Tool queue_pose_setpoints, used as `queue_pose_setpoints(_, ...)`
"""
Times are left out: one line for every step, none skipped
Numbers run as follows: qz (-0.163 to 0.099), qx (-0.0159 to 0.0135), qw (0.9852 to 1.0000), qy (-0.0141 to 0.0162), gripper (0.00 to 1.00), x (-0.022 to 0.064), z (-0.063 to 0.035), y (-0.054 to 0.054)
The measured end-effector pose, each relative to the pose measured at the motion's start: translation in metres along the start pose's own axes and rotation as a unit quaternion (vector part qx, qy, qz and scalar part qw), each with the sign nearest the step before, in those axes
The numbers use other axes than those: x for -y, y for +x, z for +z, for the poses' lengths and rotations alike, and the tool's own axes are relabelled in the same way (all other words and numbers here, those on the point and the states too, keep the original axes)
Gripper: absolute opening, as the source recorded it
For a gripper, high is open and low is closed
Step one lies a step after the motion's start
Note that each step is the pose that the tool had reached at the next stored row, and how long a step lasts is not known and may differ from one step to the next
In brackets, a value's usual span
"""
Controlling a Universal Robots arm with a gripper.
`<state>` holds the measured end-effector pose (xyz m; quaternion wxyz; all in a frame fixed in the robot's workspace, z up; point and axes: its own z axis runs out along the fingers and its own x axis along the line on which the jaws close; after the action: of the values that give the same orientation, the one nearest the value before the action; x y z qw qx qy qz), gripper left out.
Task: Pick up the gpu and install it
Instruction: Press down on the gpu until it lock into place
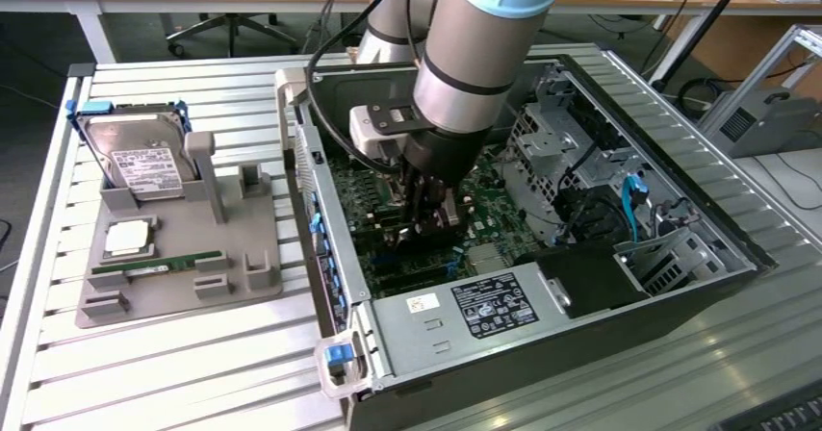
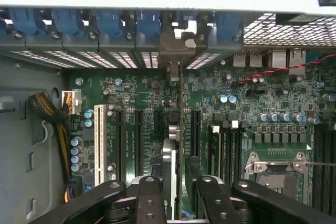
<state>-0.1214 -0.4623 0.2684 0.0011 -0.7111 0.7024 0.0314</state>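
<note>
While the arm reaches down into the open PC case (image 1: 719, 248), the gripper (image 1: 430, 221) sits low over the motherboard (image 1: 495, 195), roughly mid-case in the exterior view. In the wrist view the gripper (image 2: 177, 192) straddles the gpu (image 2: 178, 129), 1 finger (image 2: 149, 198) on each side of the thin card, seen edge-on. The card stands upright on edge, running from the fingers toward the rear slot wall, its silver bracket (image 2: 176, 51) up against the row of blue slot clips (image 2: 110, 22). The card lines up with 1 of the black expansion slots (image 2: 137, 140) a few slots over from the white slot (image 2: 98, 140); can't tell if it's fully seated. CPU socket (image 2: 275, 174) is off to the side of the card, empty metal frame showing.

Outside the case, on the exterior view's left, a grey parts holder (image 1: 192, 248) rests on the slatted table (image 1: 154, 373). It carries a hard drive (image 1: 141, 157) with white label and blue frame, a square chip (image 1: 129, 239), and a narrow green memory stick (image 1: 161, 265). The power supply (image 1: 495, 301) with its label sits at the near end of the case. Office chair (image 1: 231, 27) and desks behind.
</note>
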Motion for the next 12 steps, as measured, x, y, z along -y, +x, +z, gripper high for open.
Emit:
queue_pose_setpoints(0.0,0.0005,1.0,0.0003,0.3,0.0,-0.0008,0.0)
queue_pose_setpoints(0.0,0.0008,1.0,0.0005,0.3,0.0,-0.0027,0.0)
queue_pose_setpoints(0.0,0.0002,1.0,0.0002,0.3,-0.0001,-0.0058,0.0)
queue_pose_setpoints(0.0,0.0002,1.0,0.0001,0.3,-0.0001,-0.0075,0.0)
queue_pose_setpoints(0.0,0.0002,1.0,0.0001,0.3,0.0,-0.0096,0.0)
queue_pose_setpoints(0.0,0.0,1.0,0.0001,0.3,0.0004,-0.0108,-0.001)
queue_pose_setpoints(0.0,-0.0006,1.0,0.0,0.3,0.0007,-0.0114,-0.001)
queue_pose_setpoints(0.0,-0.0006,1.0,0.0,0.3,0.0007,-0.0114,-0.001)
queue_pose_setpoints(0.0,-0.0005,1.0,0.0,0.3,0.0007,-0.0115,0.0)
queue_pose_setpoints(0.0,-0.0004,1.0,0.0,0.3,0.0007,-0.0115,0.0)
queue_pose_setpoints(0.0,-0.0004,1.0,0.0,0.3,0.0007,-0.0115,0.0)
queue_pose_setpoints(0.0,-0.0004,1.0,0.0,0.3,0.0007,-0.0115,0.0)
